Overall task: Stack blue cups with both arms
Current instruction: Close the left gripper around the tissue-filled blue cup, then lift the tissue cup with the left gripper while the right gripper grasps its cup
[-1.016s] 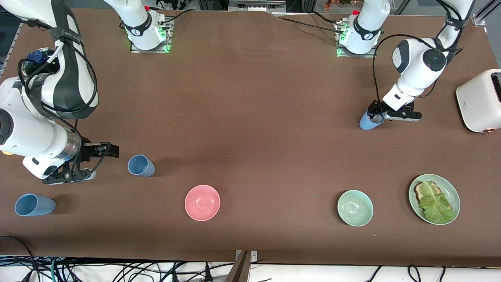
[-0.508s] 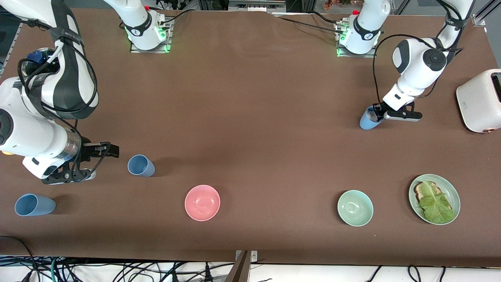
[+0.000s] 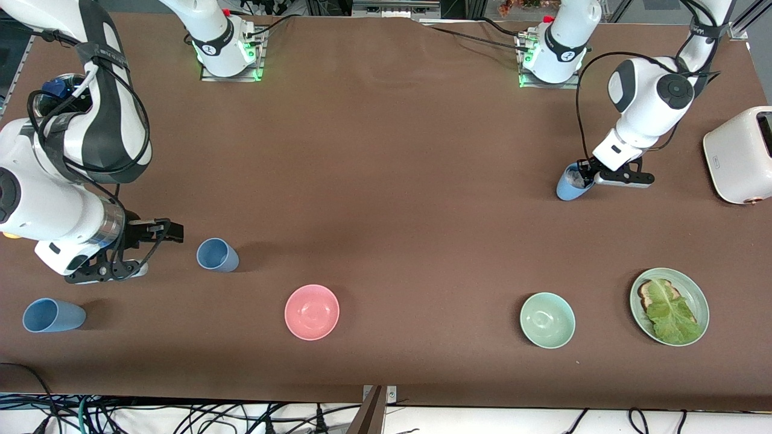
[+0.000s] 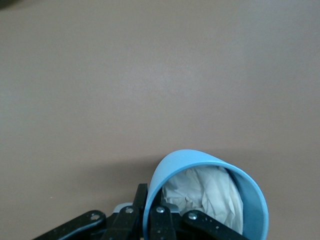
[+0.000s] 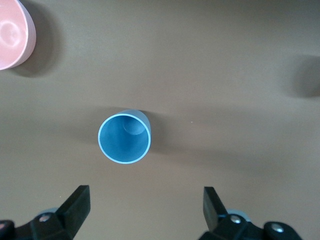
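Observation:
Three blue cups are in view. One blue cup (image 3: 569, 187) stands toward the left arm's end of the table, with crumpled white paper (image 4: 202, 192) inside it. My left gripper (image 3: 582, 177) is shut on that cup's rim (image 4: 170, 167), one finger inside and one outside the wall. A second blue cup (image 3: 217, 255) stands upright and empty beside my right gripper (image 3: 158, 250), which is open high above the table and faces the cup (image 5: 124, 137) from the right arm's end. A third blue cup (image 3: 53, 315) sits nearer the front camera at the right arm's end.
A pink bowl (image 3: 312, 311) and a mint-green bowl (image 3: 547, 320) sit near the front edge. A green plate (image 3: 701, 299) holds toast and lettuce. A white toaster (image 3: 739, 154) stands at the left arm's end. A metal container (image 3: 57, 96) sits by the right arm.
My left gripper has shut on the rim of the cup under it, and the cup has shifted slightly with it. The right arm has not moved.

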Available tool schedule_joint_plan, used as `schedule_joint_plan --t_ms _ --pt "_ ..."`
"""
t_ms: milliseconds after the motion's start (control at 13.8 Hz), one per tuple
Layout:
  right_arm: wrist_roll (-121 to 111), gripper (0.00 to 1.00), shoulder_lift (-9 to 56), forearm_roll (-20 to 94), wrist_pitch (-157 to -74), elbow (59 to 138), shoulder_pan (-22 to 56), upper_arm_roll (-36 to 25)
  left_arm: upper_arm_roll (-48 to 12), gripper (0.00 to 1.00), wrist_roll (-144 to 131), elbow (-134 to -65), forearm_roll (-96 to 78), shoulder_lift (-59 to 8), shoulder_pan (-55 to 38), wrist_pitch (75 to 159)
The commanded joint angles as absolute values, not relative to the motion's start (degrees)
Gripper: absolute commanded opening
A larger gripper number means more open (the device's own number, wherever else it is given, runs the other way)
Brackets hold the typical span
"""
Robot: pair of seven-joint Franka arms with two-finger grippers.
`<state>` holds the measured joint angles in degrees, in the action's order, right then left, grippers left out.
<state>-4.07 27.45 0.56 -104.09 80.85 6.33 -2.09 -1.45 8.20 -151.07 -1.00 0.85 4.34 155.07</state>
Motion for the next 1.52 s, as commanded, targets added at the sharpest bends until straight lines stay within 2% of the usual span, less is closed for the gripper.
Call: schedule_joint_plan --t_ms 0,290,726,1088,1451 --pt "-4.6 1.0 28.5 0.7 -103.5 79.0 6.2 -2.0 -1.6 0.0 9.1 -146.0 -1.0 3.6 3.3 146.5" --pt "-4.7 1.0 29.7 0.8 -104.3 79.0 5.7 -2.0 -1.9 0.0 8.2 -136.1 -1.6 3.5 0.5 135.5" --pt "-5.5 1.0 32.3 0.9 -109.2 79.0 5.5 -2.1 -2.0 0.0 -8.5 -128.2 -1.7 2.8 -9.6 127.1" --pt "-5.8 1.0 35.5 0.9 -113.5 79.1 5.3 -2.1 -2.1 0.0 -27.2 -121.1 -1.7 -0.9 -20.3 123.6" --pt "-6.2 1.0 39.3 1.0 -117.6 80.2 5.3 -2.1 -2.0 0.0 -43.5 -112.3 -1.7 -8.2 -29.2 123.5"
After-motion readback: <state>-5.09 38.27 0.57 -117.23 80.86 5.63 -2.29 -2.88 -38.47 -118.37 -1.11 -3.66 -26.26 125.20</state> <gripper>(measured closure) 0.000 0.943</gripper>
